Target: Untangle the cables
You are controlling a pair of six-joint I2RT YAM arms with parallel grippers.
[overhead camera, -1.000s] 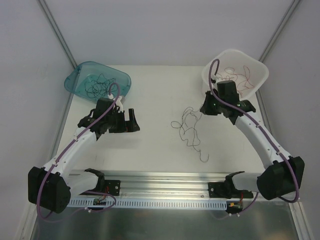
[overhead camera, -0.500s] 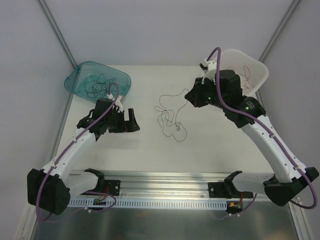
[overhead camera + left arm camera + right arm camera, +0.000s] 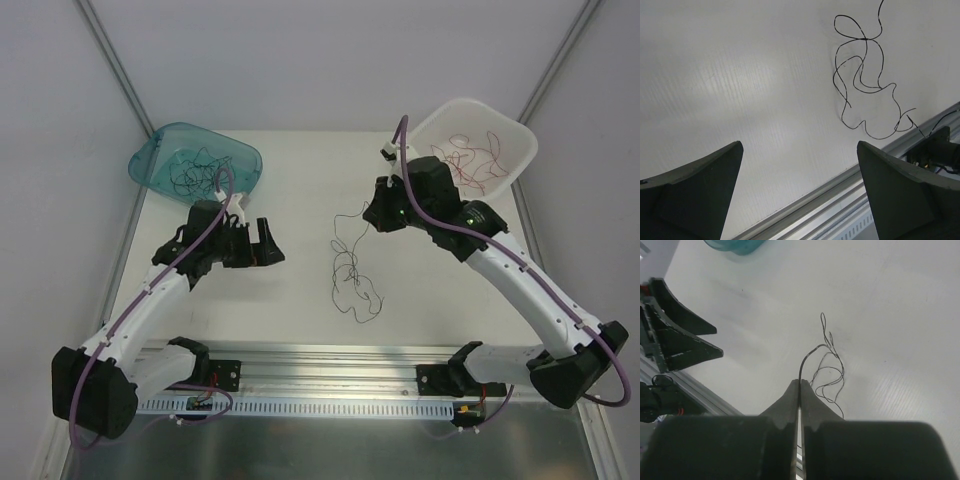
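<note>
One thin black curly wire strand [image 3: 350, 270] hangs pinched in the right end effector [image 3: 369, 215]. The left end effector [image 3: 270, 243] stands wide, holding nothing.

The white worktop [image 3: 300, 190] is carrying a teal bin [image 3: 245, 160] at its far left corner, a white bin [image 3: 468, 103] at its far right corner, and a black cable [image 3: 352, 285] near its middle.
</note>
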